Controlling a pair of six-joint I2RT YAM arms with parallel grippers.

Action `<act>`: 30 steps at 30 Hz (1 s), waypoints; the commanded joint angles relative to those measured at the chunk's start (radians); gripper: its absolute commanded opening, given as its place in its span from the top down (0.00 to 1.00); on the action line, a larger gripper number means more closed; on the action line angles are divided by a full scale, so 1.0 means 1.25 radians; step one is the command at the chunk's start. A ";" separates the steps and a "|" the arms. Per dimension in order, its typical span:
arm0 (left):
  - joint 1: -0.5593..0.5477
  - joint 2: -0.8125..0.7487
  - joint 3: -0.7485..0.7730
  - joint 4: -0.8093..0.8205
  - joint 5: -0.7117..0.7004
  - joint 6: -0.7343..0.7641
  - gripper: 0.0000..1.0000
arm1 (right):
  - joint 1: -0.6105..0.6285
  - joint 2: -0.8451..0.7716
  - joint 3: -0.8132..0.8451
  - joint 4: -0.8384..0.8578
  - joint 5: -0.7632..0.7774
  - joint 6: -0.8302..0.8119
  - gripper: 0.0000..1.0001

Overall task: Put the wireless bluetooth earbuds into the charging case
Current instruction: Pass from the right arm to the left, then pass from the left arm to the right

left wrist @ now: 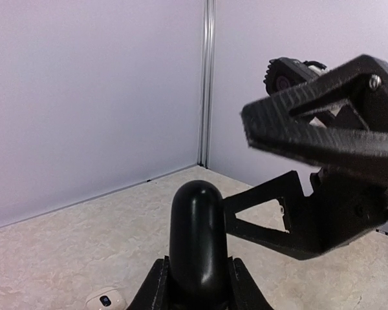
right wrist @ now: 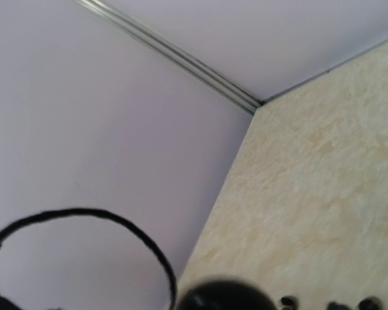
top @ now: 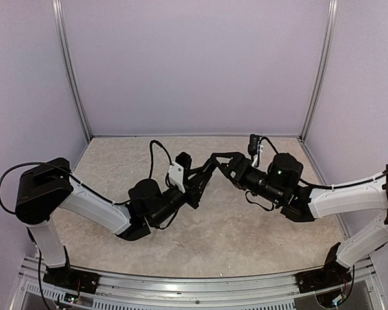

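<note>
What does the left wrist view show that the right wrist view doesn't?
Left wrist only: the black case upright in the left hand, the right hand open just beside it, and a small white object on the table. Right wrist only: a cable loop and tiny dark bits at the bottom edge, too cropped to identify. Both: the table, the walls and a corner post.
</note>
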 commanded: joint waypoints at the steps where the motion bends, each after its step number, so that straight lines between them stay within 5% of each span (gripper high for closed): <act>1: 0.014 -0.084 -0.053 -0.031 0.087 -0.018 0.89 | -0.028 -0.108 -0.008 -0.079 0.006 -0.165 0.08; 13: 0.138 -0.362 -0.101 -0.446 0.588 -0.118 0.95 | -0.125 -0.248 0.110 -0.492 -0.296 -0.641 0.08; 21: 0.139 -0.410 -0.025 -0.650 0.683 -0.098 0.95 | -0.125 -0.192 0.188 -0.654 -0.533 -0.769 0.23; 30: 0.140 -0.419 -0.060 -0.558 0.716 -0.156 0.95 | -0.103 -0.175 0.130 -0.520 -0.655 -0.722 0.33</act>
